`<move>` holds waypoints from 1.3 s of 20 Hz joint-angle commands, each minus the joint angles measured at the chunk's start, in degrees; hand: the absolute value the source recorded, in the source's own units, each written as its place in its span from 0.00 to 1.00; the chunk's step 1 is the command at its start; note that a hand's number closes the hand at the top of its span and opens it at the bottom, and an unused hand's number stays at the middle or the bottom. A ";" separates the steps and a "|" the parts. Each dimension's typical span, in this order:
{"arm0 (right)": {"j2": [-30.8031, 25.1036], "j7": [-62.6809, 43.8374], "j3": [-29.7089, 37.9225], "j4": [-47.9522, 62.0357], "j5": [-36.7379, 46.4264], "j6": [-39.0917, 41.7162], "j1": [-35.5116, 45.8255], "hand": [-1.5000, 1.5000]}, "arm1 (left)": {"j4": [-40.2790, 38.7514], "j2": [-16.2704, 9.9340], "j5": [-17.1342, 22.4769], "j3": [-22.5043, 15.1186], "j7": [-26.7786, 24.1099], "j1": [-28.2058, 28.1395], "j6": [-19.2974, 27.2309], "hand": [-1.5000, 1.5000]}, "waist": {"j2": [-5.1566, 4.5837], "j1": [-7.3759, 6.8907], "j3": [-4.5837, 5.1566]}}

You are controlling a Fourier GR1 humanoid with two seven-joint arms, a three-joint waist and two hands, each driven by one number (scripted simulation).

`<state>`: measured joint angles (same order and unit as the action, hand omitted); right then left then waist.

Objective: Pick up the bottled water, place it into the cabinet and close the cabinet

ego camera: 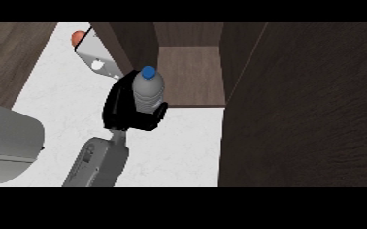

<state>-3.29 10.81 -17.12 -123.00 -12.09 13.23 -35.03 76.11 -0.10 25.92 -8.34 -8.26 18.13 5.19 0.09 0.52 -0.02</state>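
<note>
The robot hand (132, 110) seen here is black, on a grey forearm rising from the lower edge, and its fingers are curled round the lower body of the bottled water (148, 89), holding it up off the white surface (64, 102). Which of the two hands it is cannot be told for sure; it sits left of centre and no other hand shows. The bottle stands roughly upright, its long axis running nearly toward the viewer, blue cap uppermost and tipped slightly toward the cabinet (190, 75), whose brown shelf lies open just beyond it. The bottle is at the cabinet's mouth, close to its left wall, not yet set inside. To do this step well, I judge the bottle should be carried forward and a touch rightward, clear of that left wall, kept upright, and lowered onto the shelf before the fingers uncurl. The open cabinet door (294, 116) fills the right side, waiting to be swung shut.
</note>
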 commanded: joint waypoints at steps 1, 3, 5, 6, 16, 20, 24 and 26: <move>-1.51 -2.36 2.79 -1.18 -3.72 0.24 1.56 0.00 | -1.83 0.10 0.46 -3.90 0.96 6.85 7.99 1.00 | -0.09 0.15 0.01; 0.36 -0.25 1.87 3.80 -2.79 -0.18 3.90 0.00 | -4.93 0.10 -1.93 -2.43 0.41 10.09 8.23 1.00 | -0.13 0.06 0.01; -1.32 -2.51 2.60 -0.43 -3.07 -0.21 2.73 0.00 | -8.89 0.09 -2.84 -6.71 -3.01 13.46 12.39 1.00 | -0.21 0.74 0.02; -0.51 -0.39 0.62 1.70 -1.50 -0.01 1.48 0.00 | -5.22 0.09 -4.29 -7.70 0.41 13.10 15.36 1.00 | -0.05 0.35 0.00; 0.28 -1.28 0.47 3.28 -1.89 -0.48 5.41 0.00 | -17.77 0.08 -8.52 -6.76 0.63 25.39 23.70 1.00 | -0.65 2.26 -0.01; -0.89 -0.64 1.01 2.91 -2.78 0.77 3.92 0.00 | -19.55 -2.30 -10.49 -5.55 1.45 26.03 25.31 1.00 | -0.82 3.01 -0.01; 0.04 -2.04 -0.93 1.89 -1.32 -0.51 4.95 0.00 | -23.54 -1.63 -11.54 -5.20 1.74 28.80 28.06 1.00 | -1.02 3.39 0.05; -2.17 -1.54 0.63 1.54 -3.46 1.50 2.26 0.00 | -29.80 -2.21 -11.33 -3.68 2.28 33.48 25.76 1.00 | -0.90 3.15 0.02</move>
<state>-4.11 9.78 -16.93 -120.41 -14.60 13.86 -31.37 56.06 -1.11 14.68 -14.92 -8.17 40.68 34.00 -0.16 2.92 -0.04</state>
